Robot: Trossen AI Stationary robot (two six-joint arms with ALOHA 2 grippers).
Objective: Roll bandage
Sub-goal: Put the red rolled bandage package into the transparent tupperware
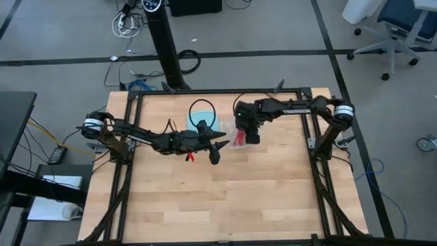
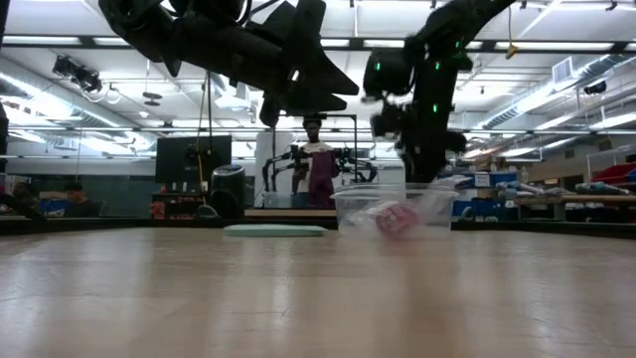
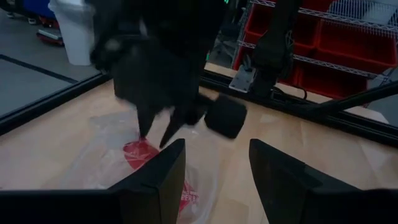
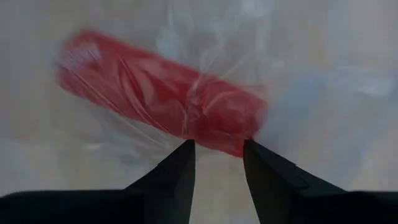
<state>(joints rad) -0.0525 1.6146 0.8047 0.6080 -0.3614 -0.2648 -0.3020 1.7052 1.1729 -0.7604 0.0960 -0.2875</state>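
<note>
Reaching toward the bag on the bench, your right gripper sits spread just over the red bandage. Pinch its middle gently. Left gripper waits spread nearby.

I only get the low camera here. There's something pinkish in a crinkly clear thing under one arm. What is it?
Observer: A red rolled bandage sealed inside a clear plastic bag; the right wrist view shows it through the film.
Operator: Which arm is over it?
Observer: The right gripper, seen from above, pointing down at the bag.
Operator: Has it grabbed it?
Observer: Its fingers stand apart just short of the roll, not closed on it.
Operator: And the other arm?
Observer: The left gripper is open, raised beside the bag, facing it.
</note>
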